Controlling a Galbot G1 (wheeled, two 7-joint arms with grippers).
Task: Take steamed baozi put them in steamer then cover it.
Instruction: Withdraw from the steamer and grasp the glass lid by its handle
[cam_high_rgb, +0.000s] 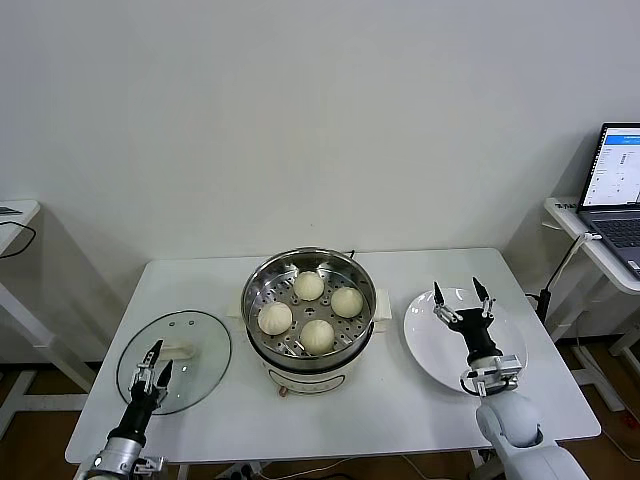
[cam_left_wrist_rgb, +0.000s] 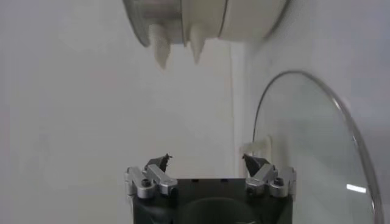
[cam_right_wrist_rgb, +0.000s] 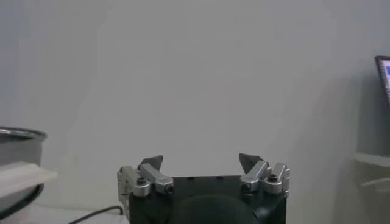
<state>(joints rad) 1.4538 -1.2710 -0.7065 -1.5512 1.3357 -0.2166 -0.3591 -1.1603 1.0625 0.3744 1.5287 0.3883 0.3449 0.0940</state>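
all four cream-white pleated baozi (cam_high_rgb: 309, 286) sit in the shiny steel steamer (cam_high_rgb: 300, 372) mid-desk. covering remains: the left hand (cam_high_rgb: 153, 366), fingers apart, hovers over the clear glass lid (cam_high_rgb: 195, 345); next, grip its white handle. right hand (cam_high_rgb: 461, 297) idles spread above the white plate (cam_high_rgb: 425, 345).

Four steamed baozi (cam_high_rgb: 310, 314) sat in the steamer (cam_high_rgb: 308, 330) at table centre; the cover (cam_high_rgb: 175, 358) lay at nine o'clock, a white plate (cam_high_rgb: 430, 345) at three.
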